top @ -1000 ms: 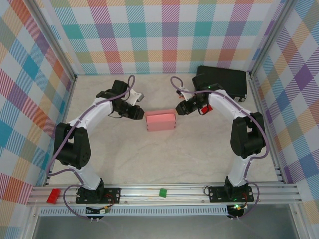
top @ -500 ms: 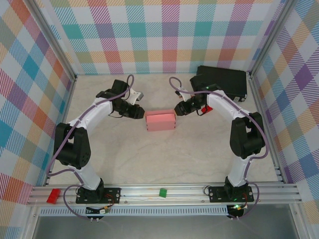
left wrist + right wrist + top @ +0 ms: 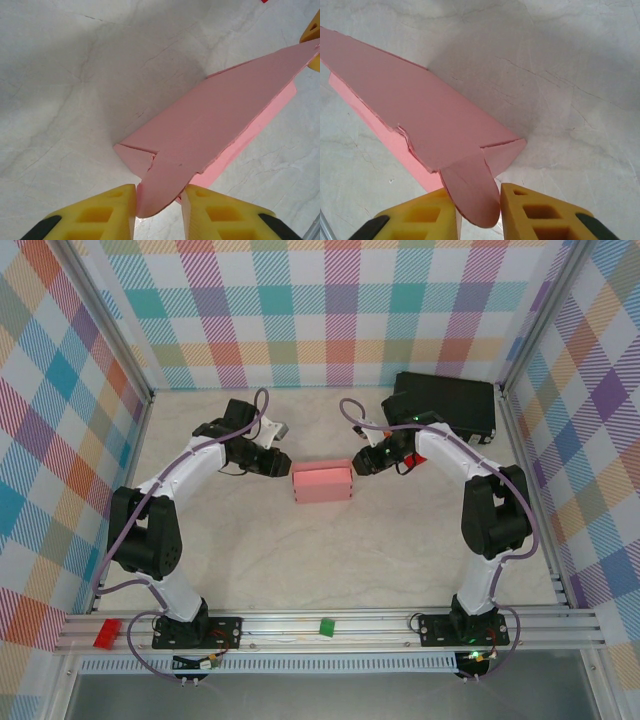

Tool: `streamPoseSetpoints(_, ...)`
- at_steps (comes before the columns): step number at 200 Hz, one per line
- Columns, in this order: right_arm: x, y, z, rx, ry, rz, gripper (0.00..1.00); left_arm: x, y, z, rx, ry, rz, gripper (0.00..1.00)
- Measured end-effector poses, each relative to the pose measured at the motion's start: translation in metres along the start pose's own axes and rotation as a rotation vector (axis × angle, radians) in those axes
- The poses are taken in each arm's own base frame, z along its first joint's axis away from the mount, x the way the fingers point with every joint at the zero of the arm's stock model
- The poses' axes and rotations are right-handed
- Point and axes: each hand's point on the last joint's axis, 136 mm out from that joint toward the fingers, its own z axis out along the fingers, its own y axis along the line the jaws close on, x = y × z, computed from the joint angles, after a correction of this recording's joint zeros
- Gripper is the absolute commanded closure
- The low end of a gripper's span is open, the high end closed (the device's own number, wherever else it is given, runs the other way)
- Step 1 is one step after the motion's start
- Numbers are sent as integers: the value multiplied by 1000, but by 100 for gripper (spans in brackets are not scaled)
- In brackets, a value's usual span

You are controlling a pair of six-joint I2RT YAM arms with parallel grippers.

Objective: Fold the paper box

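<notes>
The paper box (image 3: pixel 322 481) is a small pink rectangular box lying flat in the middle of the table. My left gripper (image 3: pixel 283 466) is at its left end and my right gripper (image 3: pixel 358 462) at its right end. In the left wrist view a rounded pink end tab (image 3: pixel 162 187) sits in the narrow gap of the left gripper (image 3: pixel 159 192), its face towards the camera, touching the left yellow finger (image 3: pixel 107 210). In the right wrist view the other end tab (image 3: pixel 472 192) lies in the gap of the right gripper (image 3: pixel 477 192), overlapping one finger and touching the other finger (image 3: pixel 535 215). Neither tab is pinched flat.
A black case (image 3: pixel 445 403) lies at the back right, close behind the right arm. A small red piece (image 3: pixel 105 632) and a green piece (image 3: pixel 327 626) sit on the front rail. Plaid walls enclose the table on three sides.
The right wrist has shifted slightly at the box's right end. The left arm and the box have stayed where they were.
</notes>
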Motion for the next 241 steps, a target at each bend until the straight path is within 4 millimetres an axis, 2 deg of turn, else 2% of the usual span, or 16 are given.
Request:
streamPoseSetpoints(40,0,1,-2,1,-4,3,78,5,-1,3,2,14,-1,73)
streamPoseSetpoints(76,-1,3,-3,-1,-7,17,80,9,-3,3,4,18,-19,78)
streamPoseSetpoints(159,0,16,3,-10,6,22,82,8,-10,4,12,14,-34,81)
streamPoseSetpoints(241,0,18,5,12,15,29,83,8,-13,7,13,9,-41,85)
